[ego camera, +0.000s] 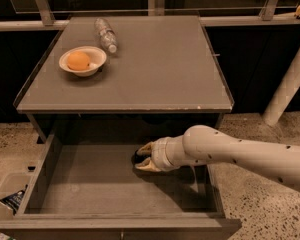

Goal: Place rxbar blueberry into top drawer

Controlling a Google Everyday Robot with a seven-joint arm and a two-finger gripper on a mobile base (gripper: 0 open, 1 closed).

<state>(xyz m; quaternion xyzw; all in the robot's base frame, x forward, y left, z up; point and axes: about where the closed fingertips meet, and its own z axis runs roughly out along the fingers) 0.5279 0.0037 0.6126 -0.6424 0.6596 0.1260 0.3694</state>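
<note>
Pincer [142, 157] sat low inside top drawer [90, 186], opening around rxbar blueberry [137, 156], a dark sliver near the drawer floor. Bar judged light, flat, glossy-slippery, slightly bendy; best held across its narrow width, mid-length.

soft light above, drawer in shade

the tabletop [155, 69] is lit evenly from overhead. the back of the top drawer [90, 184] is darkened by the table's shadow, where the gripper [141, 157] is seen low inside. the background [240, 49] is left nearly black.
</note>
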